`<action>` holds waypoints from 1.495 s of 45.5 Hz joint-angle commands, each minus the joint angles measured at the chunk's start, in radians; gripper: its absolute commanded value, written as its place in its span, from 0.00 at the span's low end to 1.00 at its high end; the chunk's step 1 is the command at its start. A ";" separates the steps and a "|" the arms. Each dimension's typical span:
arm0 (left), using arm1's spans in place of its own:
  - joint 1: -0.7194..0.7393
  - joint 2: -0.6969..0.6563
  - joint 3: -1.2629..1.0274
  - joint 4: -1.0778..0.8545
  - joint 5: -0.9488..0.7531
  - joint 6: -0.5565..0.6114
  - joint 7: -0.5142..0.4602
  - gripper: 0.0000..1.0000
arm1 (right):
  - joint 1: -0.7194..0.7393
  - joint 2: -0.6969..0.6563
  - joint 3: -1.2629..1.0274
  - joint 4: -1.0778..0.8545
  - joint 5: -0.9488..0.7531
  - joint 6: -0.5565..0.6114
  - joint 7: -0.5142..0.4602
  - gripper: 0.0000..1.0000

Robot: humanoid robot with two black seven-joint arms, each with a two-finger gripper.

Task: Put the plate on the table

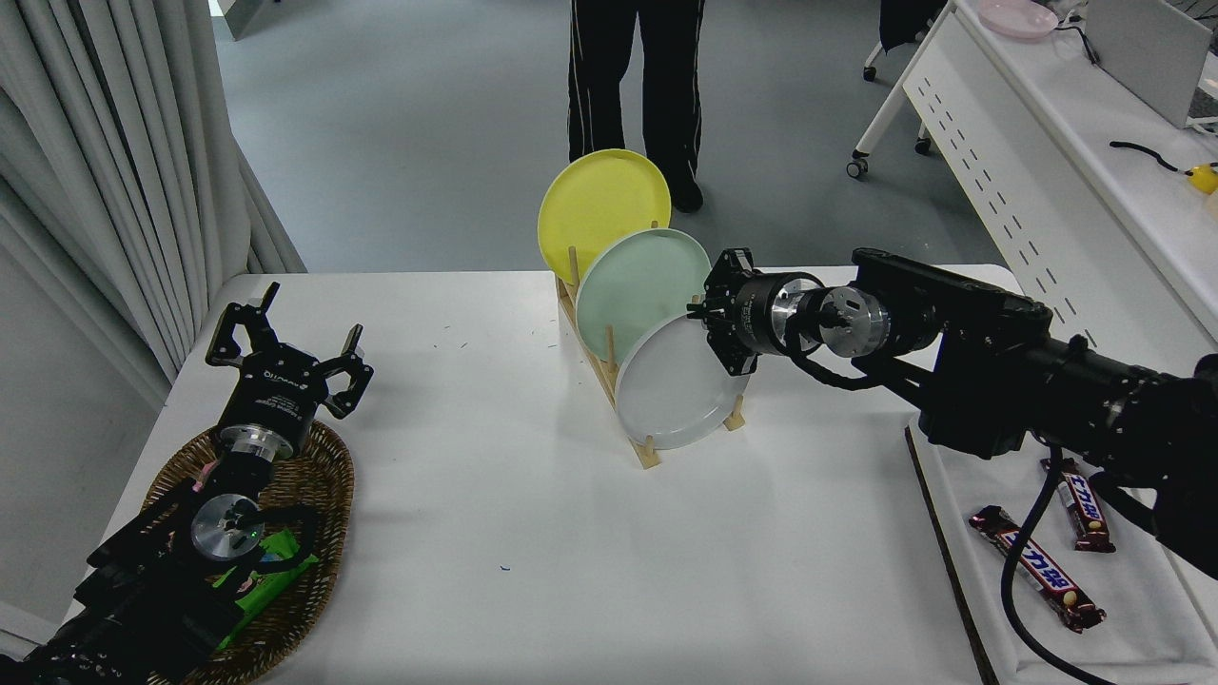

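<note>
While the Plate Stands Racked, a Gripper Takes Its Rim

The grey plate (671,385) stands upright at the front of a wooden rack (609,381) on the table (533,533). The right gripper (709,319) is clamped on its upper right rim. The left gripper (285,357) rests parked, fingers spread, above a basket (314,571).

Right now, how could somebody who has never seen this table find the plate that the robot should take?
On the white table, near its far edge, a wooden rack holds three upright plates. The plate is the front one, nearest the camera, with the right gripper at its upper right rim. It is light grey; the others are mint green and yellow.
</note>
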 commanded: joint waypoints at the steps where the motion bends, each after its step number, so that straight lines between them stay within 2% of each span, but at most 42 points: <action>1: 0.000 0.000 0.000 0.000 0.000 0.000 0.000 1.00 | 0.045 -0.019 0.076 0.008 0.014 0.021 -0.087 0.00; 10: 0.000 0.000 0.000 0.000 0.000 0.000 -0.002 1.00 | 0.120 -0.061 0.090 0.013 0.149 0.019 -0.112 0.00; 18: 0.000 0.000 0.000 0.000 0.000 0.000 0.000 1.00 | 0.171 -0.084 0.093 0.017 0.251 -0.001 -0.187 0.00; 23: 0.000 0.000 0.000 0.000 0.000 0.000 0.000 1.00 | 0.192 -0.105 0.093 0.054 0.343 -0.073 -0.232 0.00; 31: 0.000 0.000 0.000 0.000 0.000 0.000 0.000 1.00 | 0.186 -0.137 0.112 0.171 0.443 -0.186 -0.233 0.00; 37: 0.000 0.000 0.000 0.000 0.000 0.000 -0.002 1.00 | 0.145 -0.142 0.118 0.231 0.500 -0.246 -0.233 0.00; 49: 0.000 0.000 0.000 0.000 0.000 0.000 0.000 1.00 | 0.002 -0.186 0.153 0.281 0.552 -0.283 -0.232 0.00; 61: 0.000 0.000 0.000 0.000 0.000 0.000 0.000 1.00 | -0.170 -0.186 0.299 0.263 0.584 -0.583 -0.233 0.00; 65: 0.000 0.000 0.000 0.000 0.000 0.000 0.000 1.00 | -0.237 -0.186 0.363 0.261 0.586 -0.646 -0.244 0.00; 68: 0.000 0.000 0.000 0.000 0.000 0.000 0.000 1.00 | -0.285 -0.192 0.391 0.261 0.581 -0.650 -0.259 0.00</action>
